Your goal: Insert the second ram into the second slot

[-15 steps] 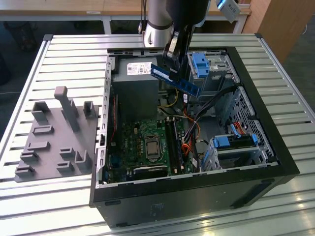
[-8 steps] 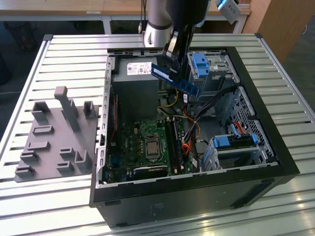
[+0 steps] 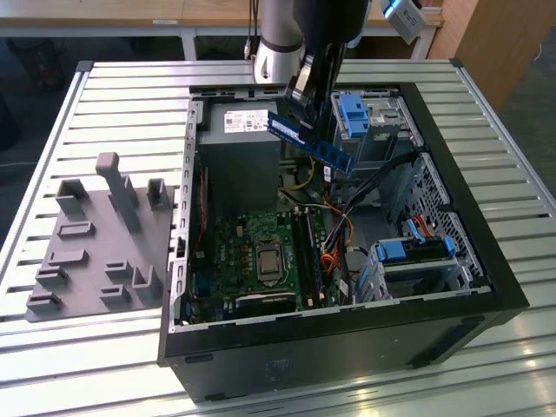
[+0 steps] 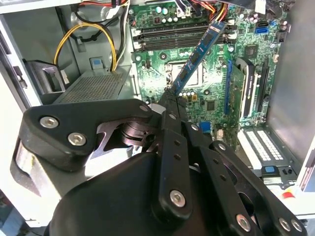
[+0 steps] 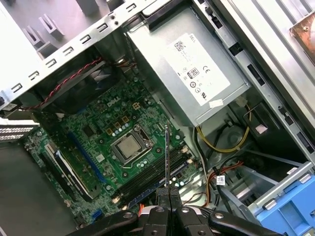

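My gripper (image 3: 297,111) hangs above the open computer case (image 3: 452,174), shut on the second ram (image 3: 317,146), a thin blue stick held tilted in the air near the power supply. In the second wrist view the ram (image 4: 199,51) sticks out from the shut gripper (image 4: 172,101) over the green motherboard (image 4: 211,88). In the first wrist view the ram (image 5: 167,152) appears edge-on above the gripper (image 5: 169,192). The black memory slots (image 3: 310,250) lie beside the processor socket (image 3: 268,261), well below the stick. I cannot tell which slot is the second slot or whether any holds a stick.
A grey power supply (image 3: 239,156) fills the case's far corner. Blue drive-bay latches (image 3: 356,115) (image 3: 417,252) and loose cables (image 3: 347,195) sit on the exterior view's right. A grey fixture plate (image 3: 95,248) with upright pegs lies on the slatted table (image 3: 130,95), left of the case.
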You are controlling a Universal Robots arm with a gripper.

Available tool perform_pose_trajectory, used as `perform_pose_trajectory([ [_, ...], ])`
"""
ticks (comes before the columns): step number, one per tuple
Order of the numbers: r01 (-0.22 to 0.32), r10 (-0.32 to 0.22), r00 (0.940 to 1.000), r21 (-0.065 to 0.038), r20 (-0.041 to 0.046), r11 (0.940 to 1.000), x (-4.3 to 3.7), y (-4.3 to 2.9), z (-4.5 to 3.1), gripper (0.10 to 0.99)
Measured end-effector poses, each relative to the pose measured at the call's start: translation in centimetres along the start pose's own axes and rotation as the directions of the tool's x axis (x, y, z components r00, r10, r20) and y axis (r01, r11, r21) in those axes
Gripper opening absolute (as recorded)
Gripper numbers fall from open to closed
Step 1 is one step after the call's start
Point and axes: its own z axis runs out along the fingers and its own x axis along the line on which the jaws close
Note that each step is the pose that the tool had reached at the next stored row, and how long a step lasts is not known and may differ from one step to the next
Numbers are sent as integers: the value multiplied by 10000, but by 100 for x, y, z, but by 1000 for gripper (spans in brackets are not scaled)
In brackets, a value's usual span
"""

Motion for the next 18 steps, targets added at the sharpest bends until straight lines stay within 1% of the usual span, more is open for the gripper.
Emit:
perform_pose_trajectory([
  [9,-354,354,9994,5,15,9994,0,0,1,114],
  [18,-721,720,9974,11,28,9974,0,0,0,114],
])
